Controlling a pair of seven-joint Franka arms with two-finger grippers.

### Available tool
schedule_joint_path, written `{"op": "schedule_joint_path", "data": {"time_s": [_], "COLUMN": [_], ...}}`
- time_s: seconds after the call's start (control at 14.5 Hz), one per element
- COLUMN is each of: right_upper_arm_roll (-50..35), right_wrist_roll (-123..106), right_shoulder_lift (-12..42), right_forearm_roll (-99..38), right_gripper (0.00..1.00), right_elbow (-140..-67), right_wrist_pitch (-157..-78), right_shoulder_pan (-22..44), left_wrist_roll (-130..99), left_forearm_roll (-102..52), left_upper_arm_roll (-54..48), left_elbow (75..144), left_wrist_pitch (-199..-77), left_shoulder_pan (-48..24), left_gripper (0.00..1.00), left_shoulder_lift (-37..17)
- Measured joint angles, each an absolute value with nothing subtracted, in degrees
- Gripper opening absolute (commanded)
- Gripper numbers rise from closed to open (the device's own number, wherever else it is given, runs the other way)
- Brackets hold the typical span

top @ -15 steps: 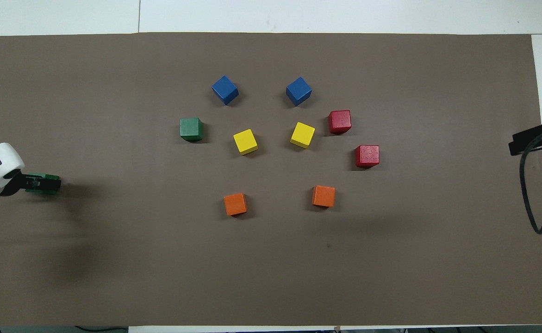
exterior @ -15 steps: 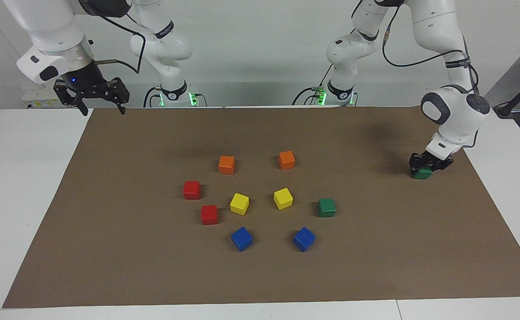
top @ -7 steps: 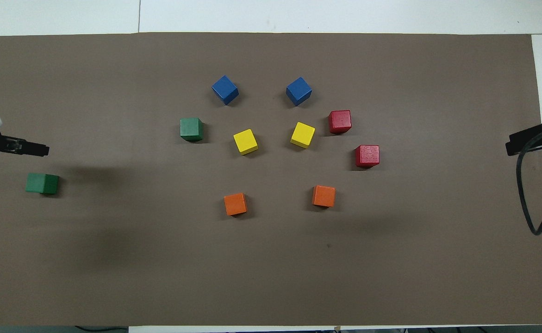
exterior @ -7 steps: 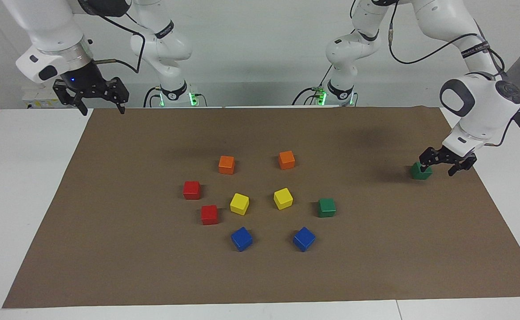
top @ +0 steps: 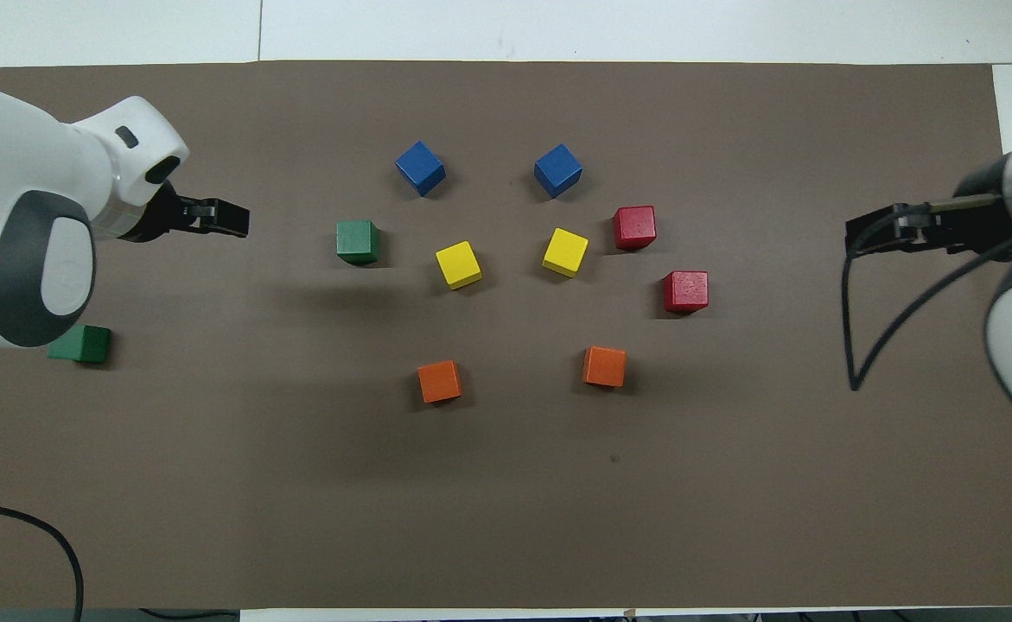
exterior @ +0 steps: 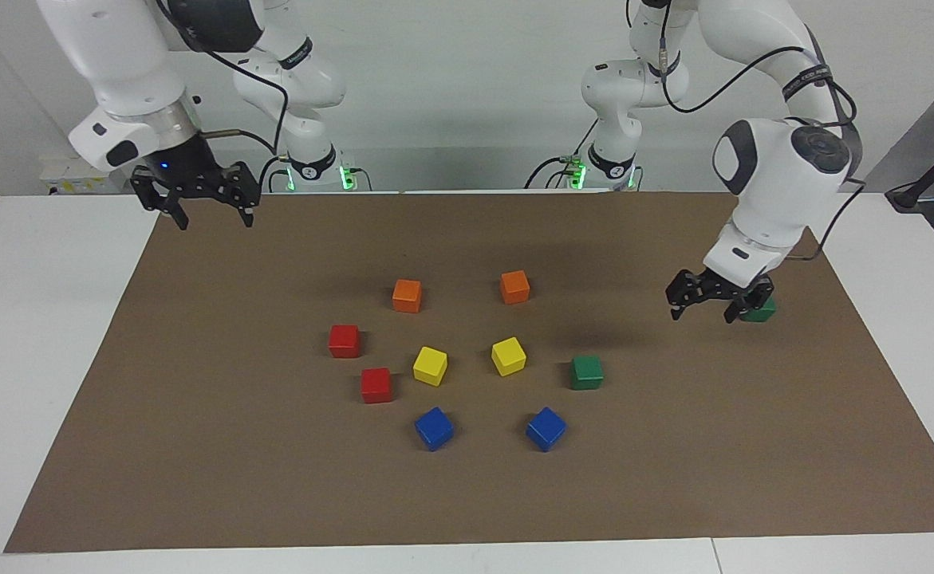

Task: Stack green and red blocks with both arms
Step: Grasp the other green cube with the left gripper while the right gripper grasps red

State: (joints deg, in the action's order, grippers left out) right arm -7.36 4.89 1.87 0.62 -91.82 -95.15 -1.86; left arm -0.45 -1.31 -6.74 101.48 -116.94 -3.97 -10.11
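Jaws on the left gripper (exterior: 701,304) are spread and pinching nothing, hanging in the air at the right of the facing view, just beside the lone green block (exterior: 760,311) sitting on the brown surface (exterior: 674,478) close to that edge. Same gripper shows up at the upper left of the overhead view (top: 216,217), with that green block (top: 80,343) lower left, half tucked under the arm. Right gripper (exterior: 207,209) has its jaws spread too, empty, up at the upper left of the facing view over the mat's corner. Middle of the frame: second green block (exterior: 586,371), two red blocks (exterior: 344,340) (exterior: 376,385) side by side, plus two orange cubes (exterior: 407,295), two yellow cubes (exterior: 430,366) and two blue cubes (exterior: 434,428), none stacked.
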Motion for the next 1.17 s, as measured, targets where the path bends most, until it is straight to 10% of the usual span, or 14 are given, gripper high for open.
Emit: {"op": "schedule_joint_path", "data": {"time_s": [0.55,1.17], "right_upper_arm_roll": [-7.6,-7.6], "right_wrist_roll": [9.7,9.9], "right_shoulder_lift": [11.6,11.7], "right_forearm_roll": [0.6,0.6], "right_gripper": [1.0,1.0], "right_elbow": [-101.8,-106.9], "right_wrist_pitch": [-116.1,-116.6], "right_shoulder_pan": [2.3,4.1], "left_wrist_roll": [-8.6,-11.2], "left_forearm_roll": [-1.2,2.7], "left_upper_arm_roll": [-6.6,-6.5], "left_elbow": [99.7,98.0], "left_wrist_pitch": [-123.1,-129.5], "left_shoulder_pan": [-12.6,-15.0], "left_gripper": [1.0,1.0], "left_shoulder_lift": [-19.5,-26.0]}}
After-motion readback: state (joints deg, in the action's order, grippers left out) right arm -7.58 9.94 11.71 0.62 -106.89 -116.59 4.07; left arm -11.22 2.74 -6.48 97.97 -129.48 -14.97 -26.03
